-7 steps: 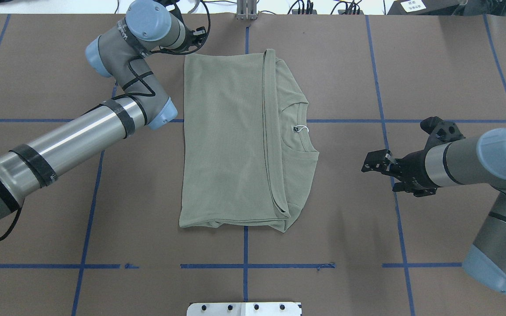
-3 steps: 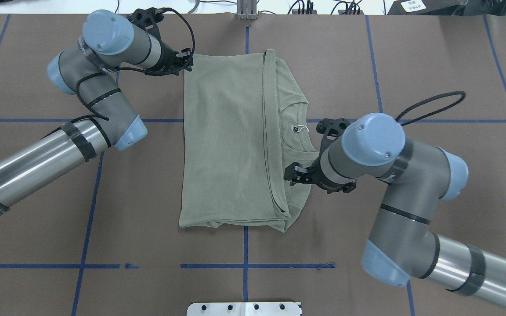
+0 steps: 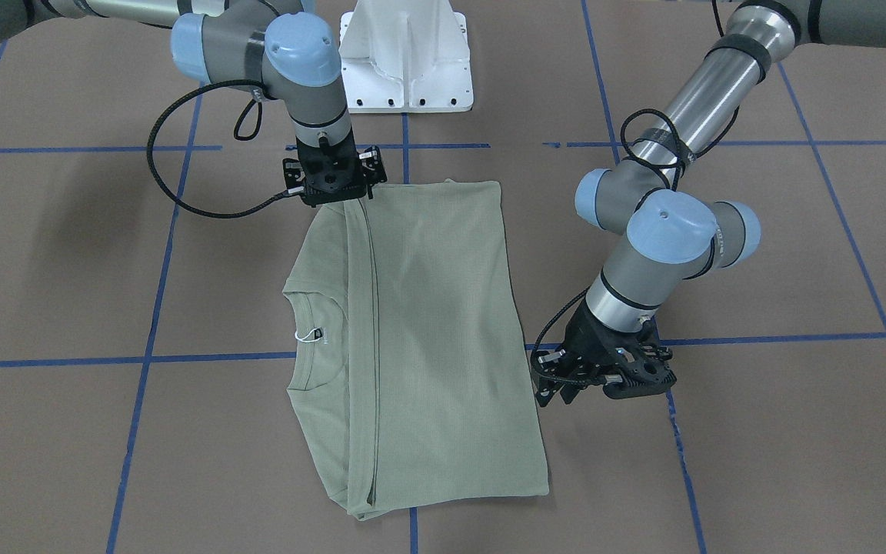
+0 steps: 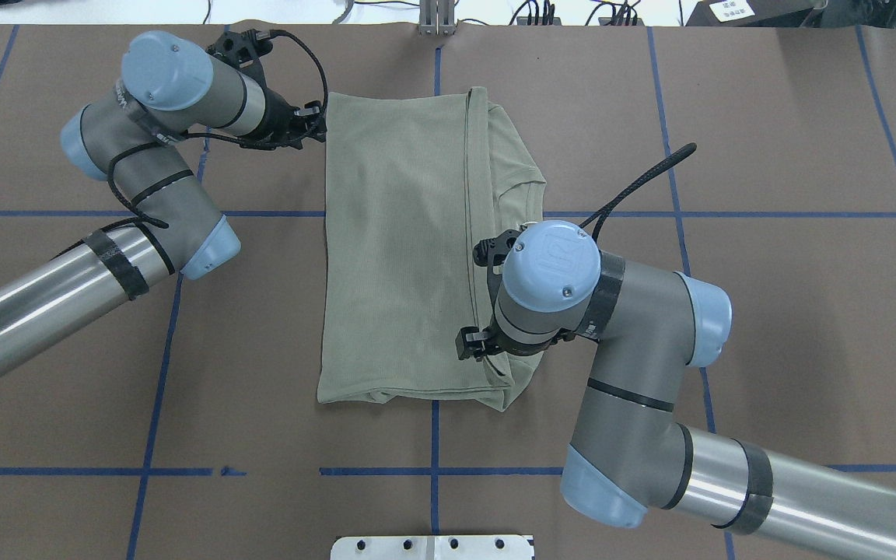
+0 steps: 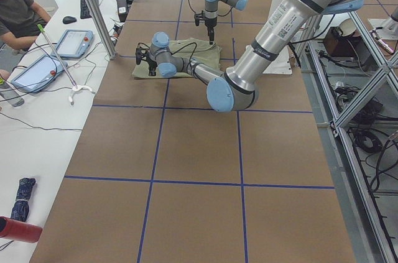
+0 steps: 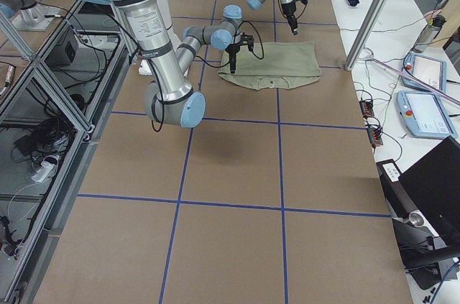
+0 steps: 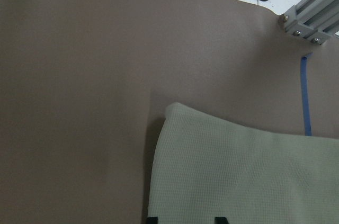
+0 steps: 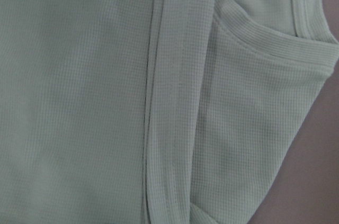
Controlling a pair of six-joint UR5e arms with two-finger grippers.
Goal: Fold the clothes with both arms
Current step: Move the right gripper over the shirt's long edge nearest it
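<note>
The sage-green shirt (image 4: 401,257) lies folded flat on the brown table, its folded-over hem edge (image 8: 169,102) running along its length. Its ribbed collar (image 3: 312,338) and white tag string (image 3: 304,335) face the view's right. My left gripper (image 4: 317,123) (image 3: 547,392) hovers at the shirt's far left corner. It is open: in the left wrist view its fingertips (image 7: 152,218) stand apart over the cloth. My right gripper (image 4: 470,348) (image 3: 333,198) points down over the hem edge near the shirt's near right corner. It looks open and holds nothing.
Blue tape lines (image 4: 152,404) grid the table. The white pedestal base (image 3: 406,61) stands at the robot's edge. An aluminium frame post (image 7: 312,15) rises past the far edge. A person (image 5: 15,8) sits at a side table with tablets (image 5: 74,42).
The right arm swung in from the table's right side to above the shirt's near right part. The left gripper shifted to the far left corner. The shirt has not moved.
</note>
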